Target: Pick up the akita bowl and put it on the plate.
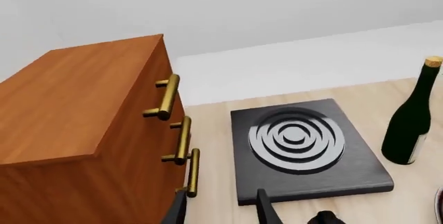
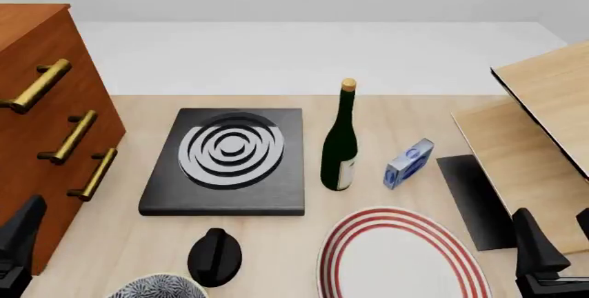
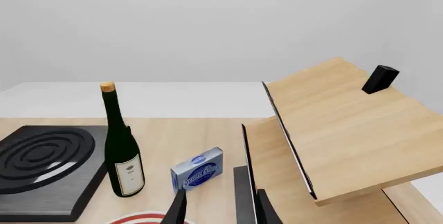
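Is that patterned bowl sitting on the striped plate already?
No, the akita bowl rests on the table, left of the plate.

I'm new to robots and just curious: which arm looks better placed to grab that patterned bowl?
Probably the left. The akita bowl lies at the near left, close to the left gripper. The right gripper sits beyond the plate.

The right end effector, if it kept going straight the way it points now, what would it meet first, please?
Probably the dark base panel of the wooden rack, which lies directly ahead of the right end effector. The small blue box sits just beside that line; depth is uncertain.
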Controlling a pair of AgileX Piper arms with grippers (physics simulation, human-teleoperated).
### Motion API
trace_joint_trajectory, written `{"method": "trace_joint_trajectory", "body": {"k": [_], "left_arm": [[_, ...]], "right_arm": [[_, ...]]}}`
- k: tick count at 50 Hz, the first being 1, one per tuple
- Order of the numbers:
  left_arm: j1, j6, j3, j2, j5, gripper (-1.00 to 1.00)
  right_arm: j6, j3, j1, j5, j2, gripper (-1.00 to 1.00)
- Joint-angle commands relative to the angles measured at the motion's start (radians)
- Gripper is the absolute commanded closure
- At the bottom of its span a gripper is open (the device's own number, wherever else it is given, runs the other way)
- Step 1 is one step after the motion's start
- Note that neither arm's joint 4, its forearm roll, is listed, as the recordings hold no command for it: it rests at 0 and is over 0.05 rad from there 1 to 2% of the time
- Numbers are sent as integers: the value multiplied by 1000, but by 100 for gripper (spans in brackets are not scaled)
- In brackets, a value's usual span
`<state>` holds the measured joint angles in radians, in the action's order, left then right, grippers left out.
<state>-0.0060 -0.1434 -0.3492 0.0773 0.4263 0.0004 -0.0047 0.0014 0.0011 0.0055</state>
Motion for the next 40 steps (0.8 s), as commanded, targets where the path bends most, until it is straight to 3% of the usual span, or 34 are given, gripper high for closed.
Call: {"method": "trace_joint_trajectory", "body": {"k": [1, 8, 25, 40], "left_arm": [[-34, -50, -99, 3, 182, -100], [-62, -57, -121, 9, 276, -100], [-23, -125, -189, 24, 356, -100], [-34, -167, -170, 40, 417, -100]], "right_arm": [[0, 0, 0, 0, -1, -100], [0, 0, 0, 2, -1, -100], [1, 0, 1, 3, -2, -100], [1, 0, 1, 1, 0, -100]]}}
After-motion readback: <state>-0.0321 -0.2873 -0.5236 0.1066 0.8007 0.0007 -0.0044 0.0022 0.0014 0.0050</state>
